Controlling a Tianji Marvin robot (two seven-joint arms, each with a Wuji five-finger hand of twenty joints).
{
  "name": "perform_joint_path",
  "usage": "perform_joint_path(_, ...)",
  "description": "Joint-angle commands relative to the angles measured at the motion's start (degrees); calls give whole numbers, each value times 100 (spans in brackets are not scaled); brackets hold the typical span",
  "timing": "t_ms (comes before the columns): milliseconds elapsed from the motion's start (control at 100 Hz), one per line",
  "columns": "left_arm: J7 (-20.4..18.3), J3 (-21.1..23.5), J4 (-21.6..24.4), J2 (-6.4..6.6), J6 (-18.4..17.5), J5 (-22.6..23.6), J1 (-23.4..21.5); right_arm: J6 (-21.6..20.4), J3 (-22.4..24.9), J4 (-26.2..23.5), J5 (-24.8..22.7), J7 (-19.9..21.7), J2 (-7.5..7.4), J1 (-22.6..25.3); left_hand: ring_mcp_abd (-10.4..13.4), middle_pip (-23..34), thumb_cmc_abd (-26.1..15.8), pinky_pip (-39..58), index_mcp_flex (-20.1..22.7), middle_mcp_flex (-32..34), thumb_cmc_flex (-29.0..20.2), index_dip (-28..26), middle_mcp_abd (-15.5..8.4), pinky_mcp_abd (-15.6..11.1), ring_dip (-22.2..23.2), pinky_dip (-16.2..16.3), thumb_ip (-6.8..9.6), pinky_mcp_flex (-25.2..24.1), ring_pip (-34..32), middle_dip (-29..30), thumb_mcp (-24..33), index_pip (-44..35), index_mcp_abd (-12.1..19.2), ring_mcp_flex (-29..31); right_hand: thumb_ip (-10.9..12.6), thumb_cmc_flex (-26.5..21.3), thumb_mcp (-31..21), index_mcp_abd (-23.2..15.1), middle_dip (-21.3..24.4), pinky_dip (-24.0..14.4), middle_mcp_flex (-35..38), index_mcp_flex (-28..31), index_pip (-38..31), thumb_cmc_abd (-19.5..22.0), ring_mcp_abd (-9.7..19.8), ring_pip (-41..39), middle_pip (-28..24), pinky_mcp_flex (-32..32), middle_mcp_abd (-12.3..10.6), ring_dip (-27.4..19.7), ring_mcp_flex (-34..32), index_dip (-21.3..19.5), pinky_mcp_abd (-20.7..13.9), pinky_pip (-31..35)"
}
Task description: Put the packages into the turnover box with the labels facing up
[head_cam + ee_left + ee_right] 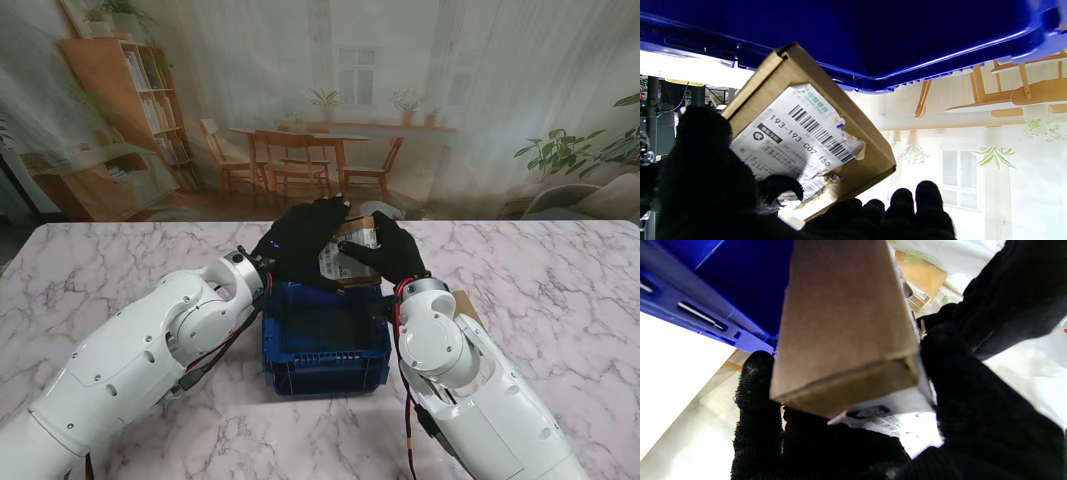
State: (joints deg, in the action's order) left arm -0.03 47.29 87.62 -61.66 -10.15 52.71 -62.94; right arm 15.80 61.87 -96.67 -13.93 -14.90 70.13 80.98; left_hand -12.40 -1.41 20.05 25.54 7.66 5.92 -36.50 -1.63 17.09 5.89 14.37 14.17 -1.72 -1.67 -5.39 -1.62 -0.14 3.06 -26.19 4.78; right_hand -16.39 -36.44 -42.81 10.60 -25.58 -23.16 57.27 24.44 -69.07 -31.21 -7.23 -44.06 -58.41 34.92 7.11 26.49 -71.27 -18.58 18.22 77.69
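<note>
One package (352, 252), one turnover box (327, 345)

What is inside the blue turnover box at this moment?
In the stand view, the visible floor of the blue turnover box shows no package. The cardboard package is held over its far rim by the left hand and right hand, hiding that far strip.

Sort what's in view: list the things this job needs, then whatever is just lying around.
Job:
brown cardboard package with white label
blue plastic turnover box
left hand
right hand

Lying about:
another brown cardboard piece behind the right arm
white marble table
</note>
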Motion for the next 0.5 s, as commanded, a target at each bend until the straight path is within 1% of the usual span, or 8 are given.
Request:
perform_joint_path(0, -71, -100, -70, -71, 2, 39, 44, 12, -60, -85, 56, 4, 84, -18, 12, -86, 230, 34, 41, -198, -148, -49, -80, -195, 93, 15, 5, -9, -8, 98, -63, -131, 429, -186, 355, -1263, -812, -1134, 53, -18, 147, -8, -427, 903, 104, -393, -449, -27, -505, 40, -378, 14, 69, 110)
perform_joint_path(60, -38, -166, -123, -73, 36, 84, 85, 30, -72, -93, 125, 2, 95, -21, -11, -86, 239, 197, 34, -198, -282, -117, -70, -196, 156, 91, 88, -16, -124, 98, -30, -146, 439, -164, 356, -1272, -813, -1134, 53, -20, 150, -8, -427, 903, 97, -400, -454, -27, -502, 45, -381, 14, 70, 110)
perform_joint_path(100, -21, -211, -158, -78, 70, 100, 111, 39, -78, -98, 167, 2, 102, -21, -28, -86, 239, 359, 35, -198, -425, -177, -74, -210, 210, 165, 206, -17, -234, 98, 29, -155, 453, -128, 357, -1275, -814, -1130, 53, -21, 149, -7, -426, 908, 96, -401, -454, -27, -501, 47, -379, 16, 70, 109)
perform_joint_path(170, 2, -278, -219, -86, 107, 103, 159, 54, -86, -106, 217, -5, 111, -19, -141, -83, 236, 733, 25, -191, -724, -329, -176, -173, 368, 325, 494, 18, -542, 93, 219, -164, 629, -54, 358, -1285, -814, -1115, 51, -24, 154, -2, -421, 913, 97, -406, -459, -27, -497, 51, -380, 21, 70, 108)
perform_joint_path(280, -16, -332, -297, -104, 122, -8, 205, 70, -87, -127, 283, -1, 119, -8, -131, 19, 229, 1052, 20, -147, -974, -451, -276, -180, 537, 464, 691, 146, -839, -159, 385, -186, 795, 188, 359, -1300, -813, -1102, 50, -27, 156, 6, -416, 920, 88, -415, -461, -33, -487, 58, -381, 26, 90, 102)
perform_joint_path(340, 8, -336, -344, -114, 80, -63, 226, 75, -86, -143, 312, 19, 116, 1, -83, 61, 230, 1134, 14, -102, -988, -565, -403, -209, 627, 497, 725, 128, -889, -400, 408, -206, 868, 219, 360, -1307, -812, -1102, 46, -30, 160, 7, -416, 925, 87, -427, -465, -24, -486, 64, -387, 27, 88, 104)
perform_joint_path(410, 51, -346, -400, -132, 43, -132, 247, 78, -85, -159, 344, 52, 110, 12, 25, 121, 235, 1218, 13, -59, -1000, -626, -598, -269, 748, 526, 690, 131, -920, -778, 396, -177, 910, 261, 361, -1316, -809, -1092, 40, -33, 165, 12, -412, 924, 83, -447, -470, -21, -483, 74, -387, 30, 93, 105)
perform_joint_path(490, 207, -355, -499, -161, -46, -176, 275, 78, -86, -168, 371, 69, 109, 22, 288, 292, 229, 1402, 12, -7, -1080, -700, -877, -427, 963, 617, 687, 124, -990, -1426, 450, -195, 949, 306, 362, -1320, -805, -1086, 36, -37, 165, 18, -408, 931, 80, -461, -470, -18, -483, 82, -384, 33, 103, 108)
